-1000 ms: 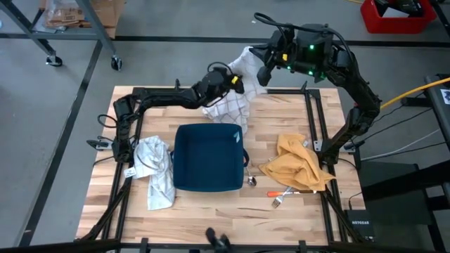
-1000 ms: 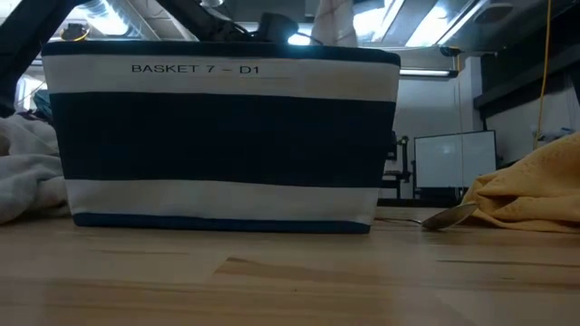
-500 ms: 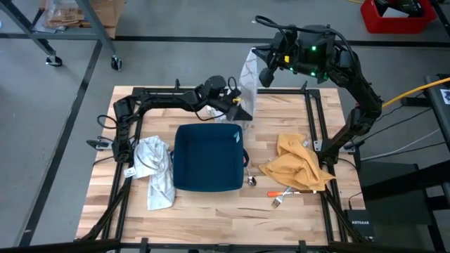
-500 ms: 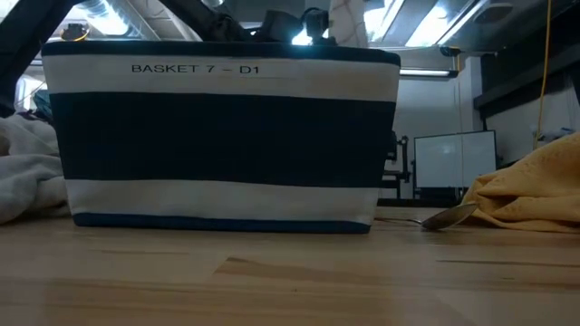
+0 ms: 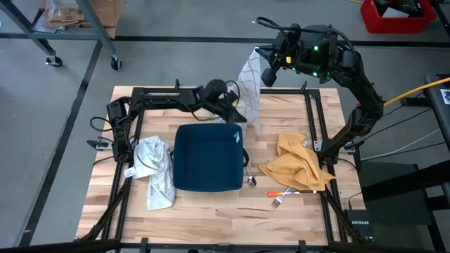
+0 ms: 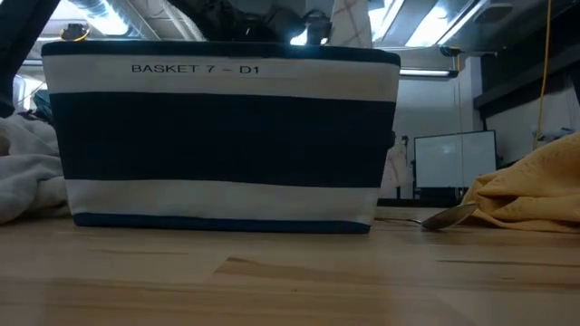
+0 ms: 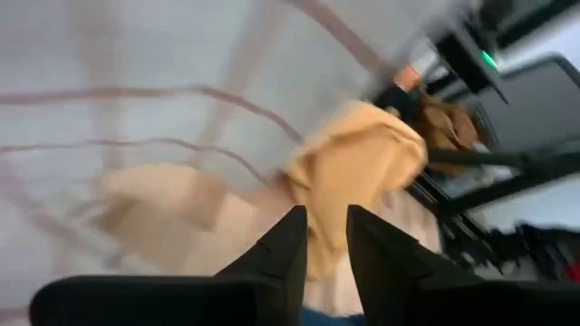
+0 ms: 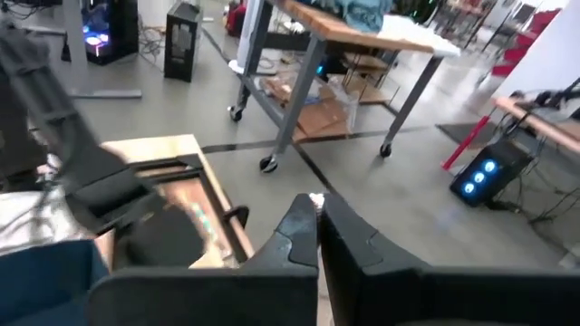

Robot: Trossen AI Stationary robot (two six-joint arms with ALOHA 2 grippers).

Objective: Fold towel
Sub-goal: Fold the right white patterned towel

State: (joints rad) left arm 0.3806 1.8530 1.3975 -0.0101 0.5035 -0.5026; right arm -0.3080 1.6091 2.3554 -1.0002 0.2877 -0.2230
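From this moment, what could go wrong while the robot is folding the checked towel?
1. The right end effector holds the checked towel by one corner only, high over the table's far edge; the cloth might slip out.
2. The left end effector is at the towel's lower edge, right beside the navy basket. The hanging cloth may drop into or catch on it.

Right gripper [image 5: 261, 62] holds checked towel [image 5: 248, 88] aloft; left gripper [image 5: 234, 112] at hanging lower edge.
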